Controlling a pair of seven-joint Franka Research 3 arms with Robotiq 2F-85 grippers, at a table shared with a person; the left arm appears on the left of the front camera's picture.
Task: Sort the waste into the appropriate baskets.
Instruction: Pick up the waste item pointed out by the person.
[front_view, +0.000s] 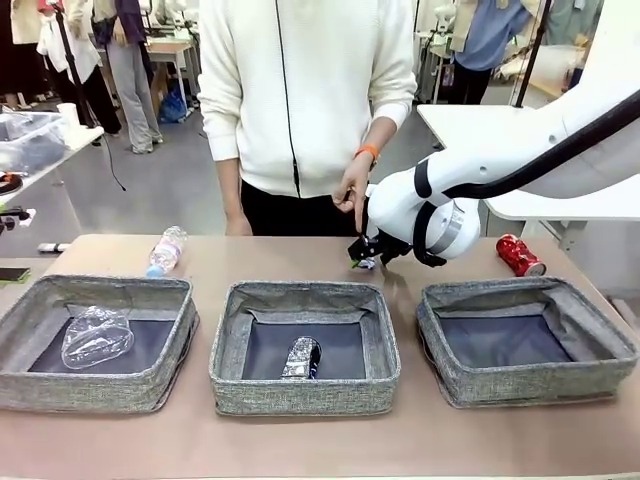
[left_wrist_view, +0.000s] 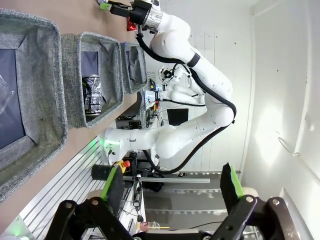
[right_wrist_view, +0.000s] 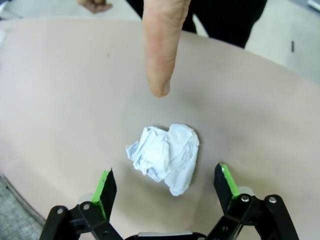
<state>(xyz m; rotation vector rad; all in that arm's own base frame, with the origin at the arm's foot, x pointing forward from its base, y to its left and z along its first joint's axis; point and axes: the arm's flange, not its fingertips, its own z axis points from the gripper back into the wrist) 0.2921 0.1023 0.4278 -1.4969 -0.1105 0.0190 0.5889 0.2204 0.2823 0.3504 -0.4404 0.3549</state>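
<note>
Right up at the lens, the right gripper (right_wrist_view: 164, 172) has its green pads spread wide, one on either side of the crumpled white paper ball (right_wrist_view: 164, 157), with nothing clamped. The ball sits on the bare table just past the far right corner of the middle basket (front_view: 300, 395). The person's finger (right_wrist_view: 160, 50) points down at it, tip close above!

Inside the middle basket lies the dark can (front_view: 302, 357). The left basket (front_view: 100, 392), beside it on one flank, holds a crumpled piece of clear plastic (front_view: 97, 335); the right basket (front_view: 520, 385), on the other flank, shows only its dark bottom. A clear bottle (front_view: 166, 250) lies beyond the middle basket to the left, and the red can (front_view: 520, 255) beyond it to the right. The left gripper (left_wrist_view: 172, 182) hangs wide open and empty, well back from the middle basket.

Now the dangers, as I read them. That finger is close: a descent or a squeeze could brush it. The ball looks light and springy, so off-centre pads may nudge it away or pinch a loose flap. And a drop into the can's basket would spoil the sort.
</note>
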